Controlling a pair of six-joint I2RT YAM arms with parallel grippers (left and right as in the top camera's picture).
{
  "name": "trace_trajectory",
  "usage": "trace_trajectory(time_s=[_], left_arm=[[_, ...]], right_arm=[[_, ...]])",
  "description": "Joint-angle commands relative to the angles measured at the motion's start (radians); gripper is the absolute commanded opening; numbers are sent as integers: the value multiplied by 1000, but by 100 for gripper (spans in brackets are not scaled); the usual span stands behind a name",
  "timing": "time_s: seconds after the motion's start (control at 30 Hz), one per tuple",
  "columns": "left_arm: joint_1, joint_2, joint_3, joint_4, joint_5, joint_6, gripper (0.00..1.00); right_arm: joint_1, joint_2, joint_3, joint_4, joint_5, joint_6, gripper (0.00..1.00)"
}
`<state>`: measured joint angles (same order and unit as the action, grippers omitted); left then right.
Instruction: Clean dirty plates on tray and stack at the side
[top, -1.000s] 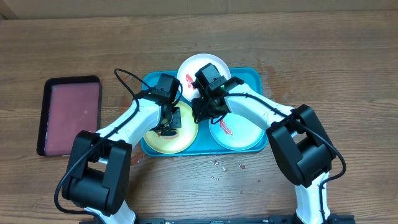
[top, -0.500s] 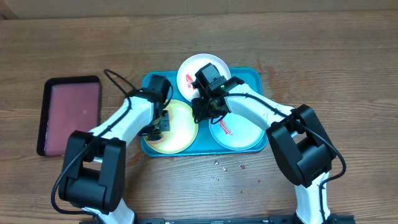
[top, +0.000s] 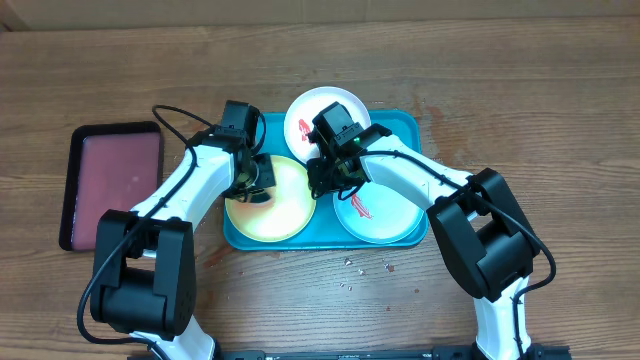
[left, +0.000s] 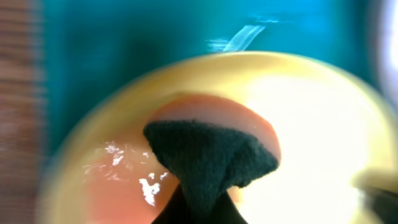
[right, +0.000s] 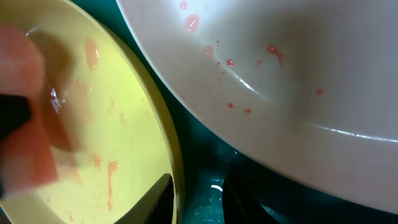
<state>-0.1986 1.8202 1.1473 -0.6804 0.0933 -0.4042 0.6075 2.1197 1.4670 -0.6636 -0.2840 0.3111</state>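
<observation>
Left gripper (top: 252, 182): closed tight on the sponge (left: 208, 162), which presses on the yellow-green plate (top: 280, 205).
Right gripper (right: 198, 196): fingers part-way apart astride that plate's rim; can't tell if it grips.
Yellow-green plate: tray's (top: 405, 125) near-left corner.
White plate (top: 320, 108): overhangs the tray's far edge.
Mint-blue plate (top: 388, 215): near-right corner, red smear.

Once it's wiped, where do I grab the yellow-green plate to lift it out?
Pinch the yellow-green plate by its thin upturned rim, one finger inside, one under. Probably come from the left-arm side, by the tray edge: the white plate and mint-blue plate crowd its right, and the shallow dish offers nothing else to hold.
</observation>
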Motion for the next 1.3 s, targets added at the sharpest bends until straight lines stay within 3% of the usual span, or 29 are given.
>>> trace_trajectory(time_s=[0.0, 0.17, 0.33, 0.47, 0.6, 0.7, 0.9, 0.97, 1.17, 1.27], left_arm=[[-14, 13, -25, 31, 211, 16, 4], [-34, 13, -88, 91, 126, 15, 4], [-30, 21, -143, 148, -102, 16, 4], [-29, 19, -139, 98, -401, 14, 4], [-29, 10, -86, 8, -589, -28, 4], [-29, -19, 14, -80, -573, -54, 4], [-15, -132, 159, -146, -348, -64, 4], [13, -198, 166, -142, -298, -65, 4], [180, -327, 166, -203, -260, -65, 4], [326, -343, 166, -255, -254, -87, 4]], right_arm=[[-1, 19, -8, 0, 23, 2, 28], [-1, 19, -8, 0, 23, 2, 28], [-1, 19, -8, -4, 23, 2, 28], [-1, 19, -8, -12, 23, 2, 28], [-1, 19, -8, -11, 35, 3, 27], [-1, 19, -6, 5, 52, 2, 26], [1, 13, 14, -1, 52, -2, 6], [4, 5, 37, -19, 52, -5, 4], [28, -32, 129, -89, 121, -24, 4], [69, -51, 207, -150, 313, -32, 4]])
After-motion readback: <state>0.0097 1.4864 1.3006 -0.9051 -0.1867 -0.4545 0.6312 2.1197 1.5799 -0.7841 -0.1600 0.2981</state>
